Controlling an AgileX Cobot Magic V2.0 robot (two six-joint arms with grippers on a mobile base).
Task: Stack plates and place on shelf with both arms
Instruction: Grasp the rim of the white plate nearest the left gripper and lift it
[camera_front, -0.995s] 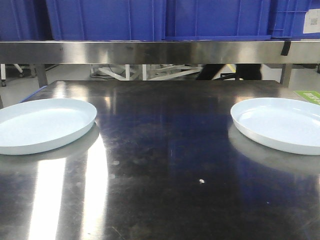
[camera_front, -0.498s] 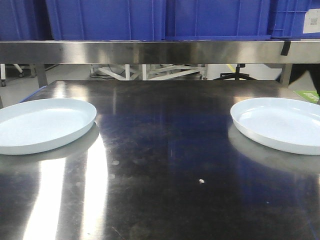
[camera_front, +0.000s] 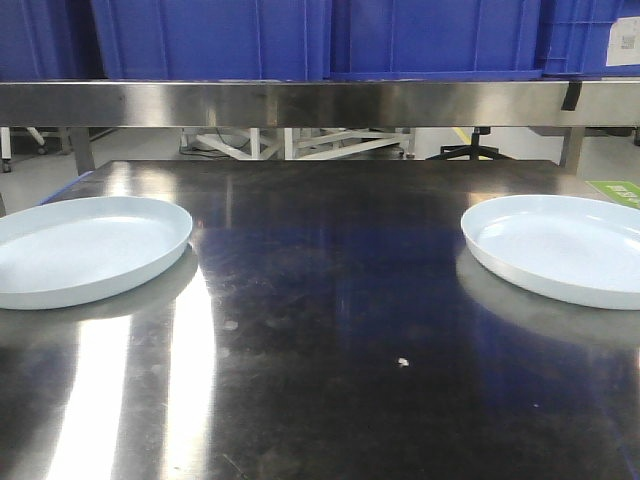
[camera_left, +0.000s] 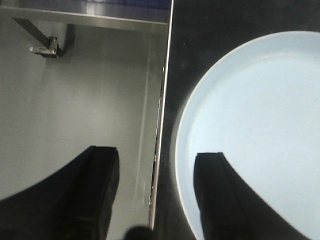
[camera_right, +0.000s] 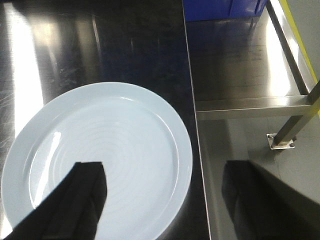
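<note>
Two pale bluish-white plates lie on the dark steel tabletop (camera_front: 330, 300): the left plate (camera_front: 85, 245) and the right plate (camera_front: 560, 245), far apart. The shelf's steel front rail (camera_front: 320, 102) runs across behind them. No gripper shows in the front view. My left gripper (camera_left: 157, 170) is open above the table's left edge, its right finger (camera_left: 215, 195) over the left plate (camera_left: 260, 125) and its other finger over the floor. My right gripper (camera_right: 165, 180) is open, astride the right rim of the right plate (camera_right: 115, 150), with nothing held.
Big blue crates (camera_front: 210, 40) stand on top of the shelf. A green label (camera_front: 620, 190) lies at the table's far right corner. A lower steel ledge (camera_right: 240, 60) and post foot (camera_right: 280, 142) sit beyond the table's right edge. A chair base (camera_front: 470, 152) stands behind.
A dark figure behind the shelf moved off to the right and out of view. The plates have not moved.
</note>
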